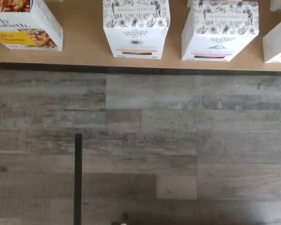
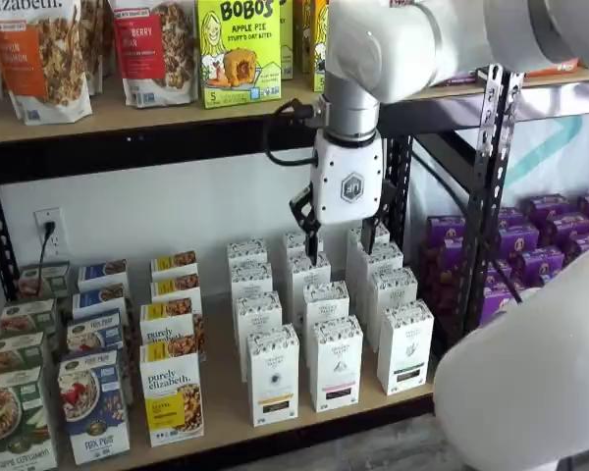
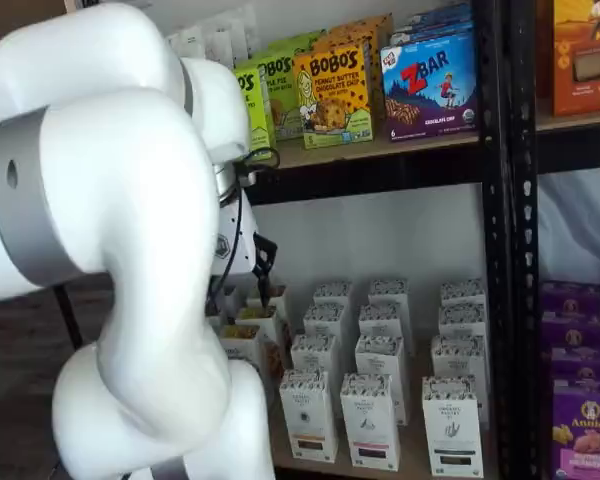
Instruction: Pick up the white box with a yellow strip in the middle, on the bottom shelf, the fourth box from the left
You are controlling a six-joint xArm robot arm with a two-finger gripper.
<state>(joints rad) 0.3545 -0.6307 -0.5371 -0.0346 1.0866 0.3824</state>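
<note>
1. Where the bottom shelf (image 2: 304, 417) meets its black front beam, the white box with a yellow strip (image 2: 272, 375) stands upright at the front of its column.
2. Box appearance: tall narrow white carton, black-and-white floral top, small dark emblem mid-front, yellow strip with a dark line low on the front.
3. Wrist view: the same box (image 1: 136, 29) stands just behind the shelf edge (image 1: 84, 49), "ORGANIC PANTRY" legible on its face.
4. Neighbours: a purely elizabeth box (image 2: 172, 397) at 9 o'clock of it, a like white carton with a reddish strip (image 2: 335, 362) at 3 o'clock, each close but apart.
5. Gripper (image 2: 341, 234): hangs out in front of the shelf, over the floor, well apart from the target.
6. Fingers (image 2: 311, 240): apart, a plain gap between them, nothing held.
7. In a shelf view the arm (image 3: 130, 250) hides most of the left side of the shelf; the gripper (image 3: 263, 262) shows side-on.
</note>
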